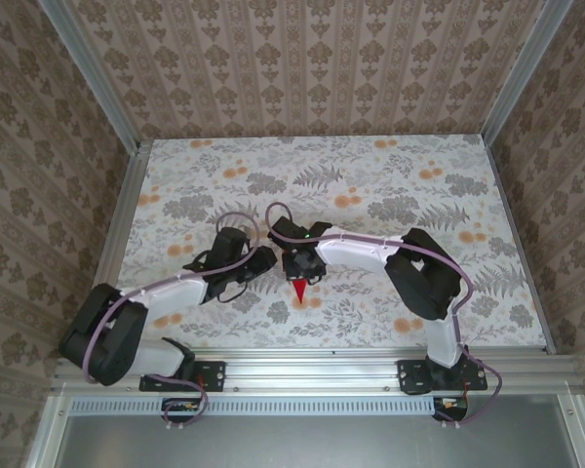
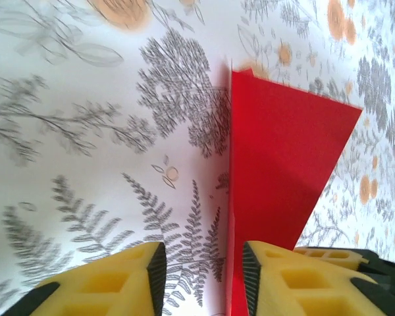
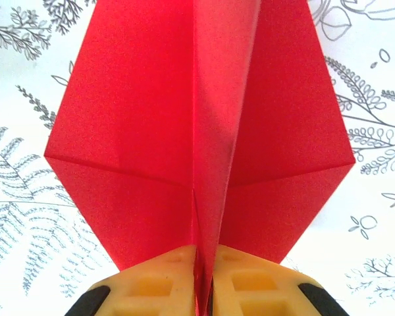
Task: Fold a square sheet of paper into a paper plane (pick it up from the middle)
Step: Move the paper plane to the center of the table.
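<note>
I am pinching the paper plane (image 3: 197,131), already dart-folded, by its centre crease in the right gripper's (image 3: 204,280) closed fingers above the table (image 1: 419,185), with the left gripper (image 2: 201,262) partly open and empty alongside; final shaping seemingly remaining.

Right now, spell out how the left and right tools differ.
The left tool has its jaws apart; the right tool has them pressed together. The right tool pinches the red paper at its centre fold; the left tool clamps nothing, the paper's edge standing in its gap. Both are yellow-tipped, at the same paper.
</note>
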You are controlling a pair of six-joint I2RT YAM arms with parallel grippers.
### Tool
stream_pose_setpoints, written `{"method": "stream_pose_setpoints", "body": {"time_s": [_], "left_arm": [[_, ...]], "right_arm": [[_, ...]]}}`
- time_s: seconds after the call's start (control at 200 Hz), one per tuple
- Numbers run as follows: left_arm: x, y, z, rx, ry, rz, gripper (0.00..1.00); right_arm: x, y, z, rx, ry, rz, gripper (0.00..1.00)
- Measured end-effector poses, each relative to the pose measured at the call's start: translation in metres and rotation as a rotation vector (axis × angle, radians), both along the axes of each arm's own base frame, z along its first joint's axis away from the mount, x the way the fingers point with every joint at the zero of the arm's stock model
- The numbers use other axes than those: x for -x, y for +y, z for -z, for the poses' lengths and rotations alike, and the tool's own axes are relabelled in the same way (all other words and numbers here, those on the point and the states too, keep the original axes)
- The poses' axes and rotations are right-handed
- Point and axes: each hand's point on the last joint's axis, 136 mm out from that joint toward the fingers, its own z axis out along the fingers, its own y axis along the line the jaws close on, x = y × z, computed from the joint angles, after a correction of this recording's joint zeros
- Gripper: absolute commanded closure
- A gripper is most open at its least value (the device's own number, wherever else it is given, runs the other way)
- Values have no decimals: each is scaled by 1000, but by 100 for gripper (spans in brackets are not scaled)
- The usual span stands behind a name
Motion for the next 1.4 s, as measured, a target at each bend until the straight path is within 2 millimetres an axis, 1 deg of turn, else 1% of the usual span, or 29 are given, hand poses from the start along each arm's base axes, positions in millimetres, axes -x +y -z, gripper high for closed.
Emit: {"method": "stream_pose_setpoints", "body": {"time_s": [0.045, 0.11, 0.185, 0.295, 0.44, 0.565, 0.67, 0.84, 0.97, 1.035, 1.14, 1.235, 1.345, 1.395], "left_arm": [[-1, 9, -1, -19, 1, -21, 53], [0, 22, -1, -45, 16, -53, 51], [3, 36, 2, -78, 40, -85, 50], [7, 50, 6, -111, 66, -113, 49], [13, 60, 10, -135, 86, -129, 48], [18, 64, 15, -150, 108, -129, 48], [19, 66, 17, -158, 117, -129, 47], [21, 78, 19, -190, 128, -151, 46], [24, 82, 20, -212, 132, -146, 45], [26, 84, 21, -222, 138, -148, 45], [27, 87, 23, -233, 145, -148, 45], [27, 87, 23, -234, 145, -148, 45], [27, 87, 23, -236, 144, -146, 45], [27, 87, 23, -236, 144, -145, 45]], "right_arm": [[-1, 0, 1, 7, 0, 2, 81], [-3, 1, 4, 21, -1, 1, 80], [-6, 3, 7, 32, 0, 3, 80], [-7, 2, 10, 47, 6, 4, 80], [-8, 1, 9, 56, 0, 6, 88], [-10, -1, 8, 74, -3, 9, 90], [-15, -2, 4, 94, -28, 2, 90], [-37, -8, -11, 115, -88, -16, 89], [-68, -18, -21, 125, -120, 9, 87], [-84, -25, -18, 135, -124, 24, 87], [-97, -37, -3, 167, -102, 40, 87], [-99, -46, 11, 198, -70, 44, 86], [-103, -42, 7, 191, -80, 41, 81], [-103, -41, 8, 192, -80, 36, 80]]}}
